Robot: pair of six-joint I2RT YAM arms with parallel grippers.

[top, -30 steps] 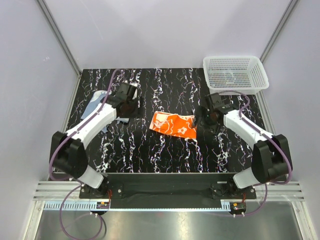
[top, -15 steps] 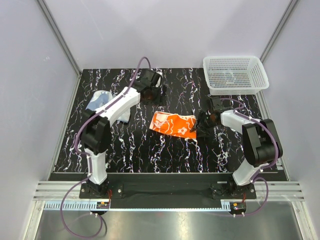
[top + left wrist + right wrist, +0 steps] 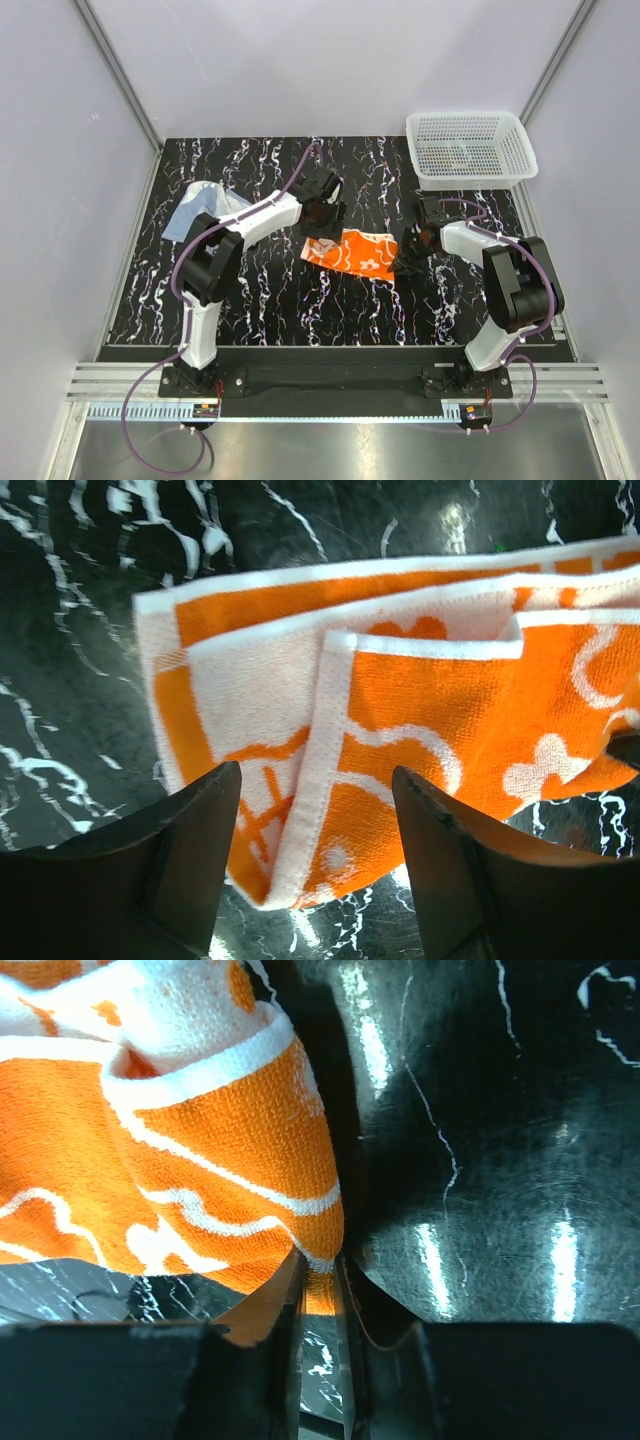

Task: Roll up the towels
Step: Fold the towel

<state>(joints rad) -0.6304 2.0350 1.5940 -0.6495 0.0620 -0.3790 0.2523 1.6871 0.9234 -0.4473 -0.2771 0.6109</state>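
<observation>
The orange towel (image 3: pixel 358 252) with its white print lies folded in the middle of the black marbled table. My left gripper (image 3: pixel 322 222) hovers over its left end, jaws open, a folded corner of the orange towel (image 3: pixel 400 740) lying between the fingers (image 3: pixel 190 850). My right gripper (image 3: pixel 405 258) is at the towel's right edge, shut on a thin fold of the orange towel (image 3: pixel 200 1170) pinched between its fingertips (image 3: pixel 290 1300). The pale blue-grey towel (image 3: pixel 200 205) lies crumpled at the table's left side, apart from both grippers.
A white plastic mesh basket (image 3: pixel 470 150) stands at the back right corner. Grey walls and metal frame posts bound the table (image 3: pixel 300 300) on three sides.
My left arm swung from the blue-grey towel across to the orange towel's left end. My right gripper closed on the orange towel's right edge, and the towel shifted slightly right.
</observation>
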